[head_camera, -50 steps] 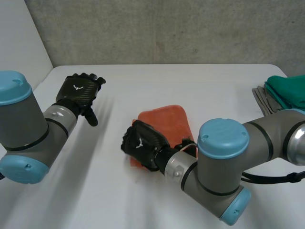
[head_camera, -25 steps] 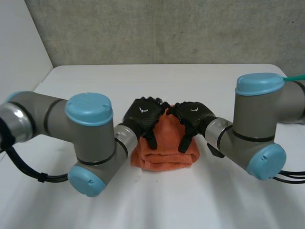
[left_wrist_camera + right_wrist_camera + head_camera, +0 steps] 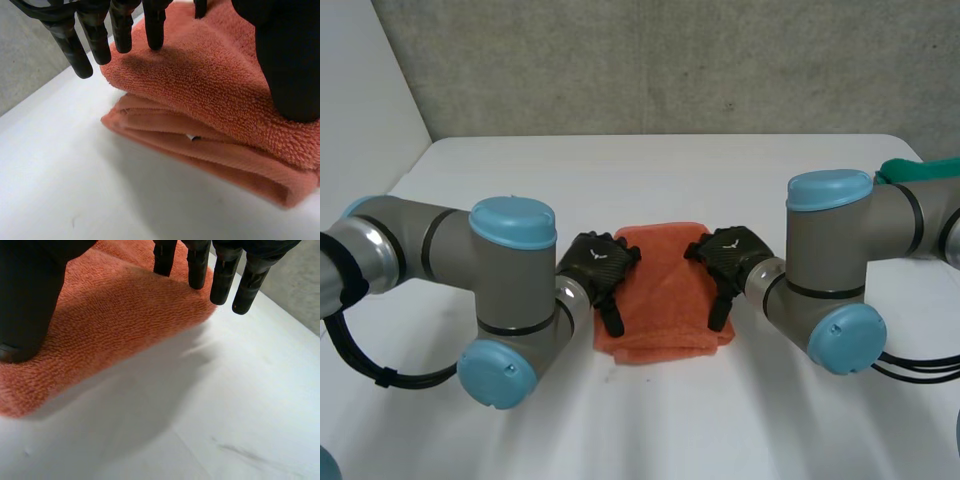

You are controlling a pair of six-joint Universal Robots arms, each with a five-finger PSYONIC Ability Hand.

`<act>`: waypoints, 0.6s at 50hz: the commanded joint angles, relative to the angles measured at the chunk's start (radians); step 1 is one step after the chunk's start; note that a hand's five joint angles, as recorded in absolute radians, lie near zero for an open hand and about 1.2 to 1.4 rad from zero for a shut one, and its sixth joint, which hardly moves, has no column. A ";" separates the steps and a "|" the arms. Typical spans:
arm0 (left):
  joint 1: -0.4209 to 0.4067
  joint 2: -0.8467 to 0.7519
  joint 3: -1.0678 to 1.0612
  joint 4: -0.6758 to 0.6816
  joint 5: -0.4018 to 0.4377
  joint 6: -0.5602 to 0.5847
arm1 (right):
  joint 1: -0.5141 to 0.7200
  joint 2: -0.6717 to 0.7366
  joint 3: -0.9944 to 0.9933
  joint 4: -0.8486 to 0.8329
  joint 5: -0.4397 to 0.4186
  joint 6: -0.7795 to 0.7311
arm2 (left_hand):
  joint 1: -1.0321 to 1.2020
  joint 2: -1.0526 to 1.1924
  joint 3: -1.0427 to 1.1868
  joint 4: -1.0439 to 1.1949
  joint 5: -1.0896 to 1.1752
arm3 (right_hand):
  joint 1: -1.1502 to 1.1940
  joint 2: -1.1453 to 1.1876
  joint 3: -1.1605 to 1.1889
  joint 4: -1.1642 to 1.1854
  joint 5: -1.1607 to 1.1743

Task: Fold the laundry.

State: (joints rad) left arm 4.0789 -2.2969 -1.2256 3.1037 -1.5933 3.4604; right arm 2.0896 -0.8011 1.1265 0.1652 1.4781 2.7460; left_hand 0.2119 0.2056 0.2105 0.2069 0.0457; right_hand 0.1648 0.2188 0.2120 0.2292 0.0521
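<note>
One folded orange towel [image 3: 660, 305] lies at frame centre on the white table [image 3: 520, 180]. The left hand [image 3: 598, 268] rests on its left edge and the right hand [image 3: 728, 256] on its right edge. Each hand's fingers are straight and slightly spread, with the thumb laid on the terry. Farther back, at the frame's right edge, sits a green cloth [image 3: 920, 172].

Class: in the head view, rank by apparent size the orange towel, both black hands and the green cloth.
1. Folded orange terry towel.
2. Black left hand and black right hand, alike.
3. Green cloth, partly hidden by the right arm.
</note>
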 commanded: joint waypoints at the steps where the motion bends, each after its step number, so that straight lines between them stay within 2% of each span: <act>1: 0.006 0.105 0.006 0.006 0.062 -0.007 | -0.010 -0.096 0.113 -0.113 0.028 0.006 | 0.019 0.026 0.021 0.024 0.011 | 0.010 -0.044 -0.038 -0.055 -0.052; 8: 0.046 0.203 0.003 0.000 0.136 -0.007 | -0.048 -0.262 0.295 -0.239 0.030 0.078 | 0.016 0.023 0.018 0.021 0.008 | 0.010 -0.044 -0.038 -0.055 -0.052; 12: 0.070 0.263 -0.009 -0.011 0.237 -0.009 | -0.077 -0.274 0.358 -0.237 0.027 0.148 | 0.016 0.023 0.018 0.021 0.008 | 0.010 -0.044 -0.038 -0.055 -0.052; 16: 0.078 0.310 -0.008 -0.080 0.349 -0.026 | -0.091 -0.279 0.415 -0.236 0.021 0.246 | 0.016 0.023 0.018 0.021 0.008 | 0.010 -0.044 -0.038 -0.055 -0.052; 20: 0.123 0.350 -0.005 -0.160 0.467 -0.040 | -0.111 -0.279 0.455 -0.231 -0.008 0.320 | 0.016 0.023 0.018 0.021 0.008 | 0.010 -0.044 -0.038 -0.055 -0.052; 24: 0.133 0.370 -0.005 -0.186 0.515 -0.041 | -0.114 -0.277 0.481 -0.210 -0.054 0.360 | 0.016 0.023 0.018 0.021 0.008 | 0.010 -0.044 -0.038 -0.055 -0.052; 30: 0.133 0.376 -0.006 -0.188 0.518 -0.041 | -0.114 -0.276 0.496 -0.222 -0.079 0.374 | 0.016 0.023 0.018 0.021 0.008 | 0.035 -0.019 -0.013 -0.030 -0.027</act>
State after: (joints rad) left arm 4.2098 -1.9282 -1.2316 2.9222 -1.0843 3.4191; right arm 1.9757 -1.0797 1.6059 -0.0528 1.4343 3.1006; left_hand 0.2116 0.2037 0.2093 0.2055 0.0457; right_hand 0.1580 0.2188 0.2123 0.2292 0.0501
